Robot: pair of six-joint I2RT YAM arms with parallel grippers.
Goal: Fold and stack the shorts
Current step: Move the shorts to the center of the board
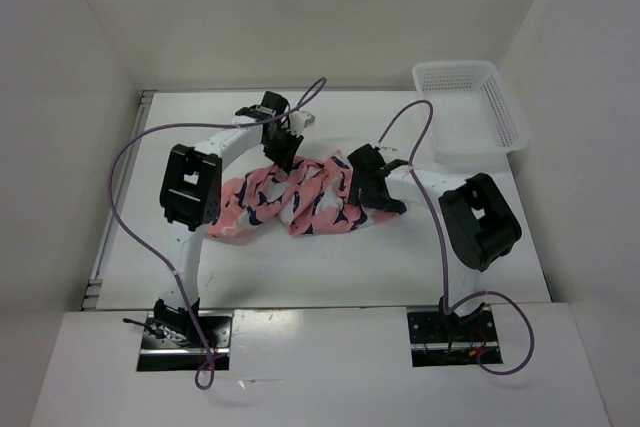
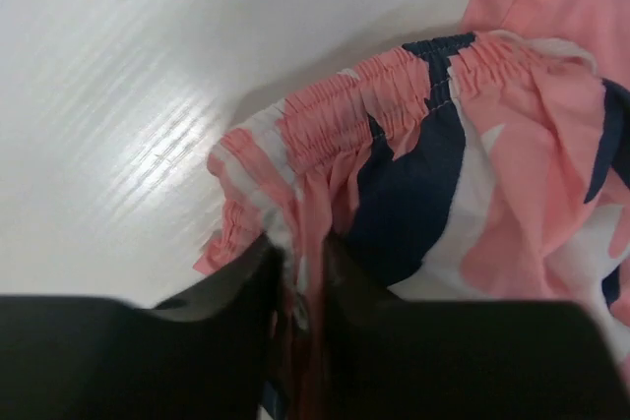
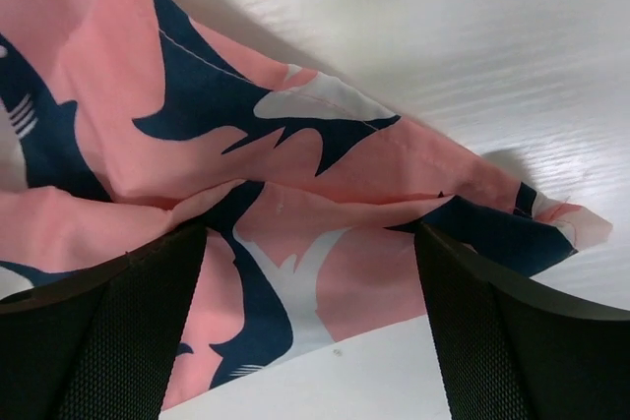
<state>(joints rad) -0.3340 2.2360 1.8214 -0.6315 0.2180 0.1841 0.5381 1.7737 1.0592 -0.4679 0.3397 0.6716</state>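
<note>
See the shorts (image 1: 300,202) bunched in a crumpled band at the centre of the top view, on the white table (image 1: 330,267), well apart from the mesh basket (image 1: 455,69) at the upper right. Note the left gripper (image 1: 283,155) at the upper edge of the heap. In the left wrist view, find this left gripper (image 2: 300,258) pinched tight on the gathered elastic waistband, at the lower middle of the frame. Note the right gripper (image 1: 362,187) at the right end of the heap. In the right wrist view, see this right gripper (image 3: 310,238) spread wide and holding nothing, just above a loose leg part ending in a pointed hem corner at the right of the frame. Judge the step as spreading the garment flat before any fold. To do this well, keep the left pinch firm on the waistband. Lower the right fingers onto one single edge, best the hem near that pointed corner, and close only with cloth between both pads. Then pull the two holds apart slowly, toward the left and the right of the top view, lifting a little to shake out the wrinkles. Avoid dragging across the surface, to prevent new bunching. Stop at light tension, to avoid slipping the elastic out of the left pinch.
</note>
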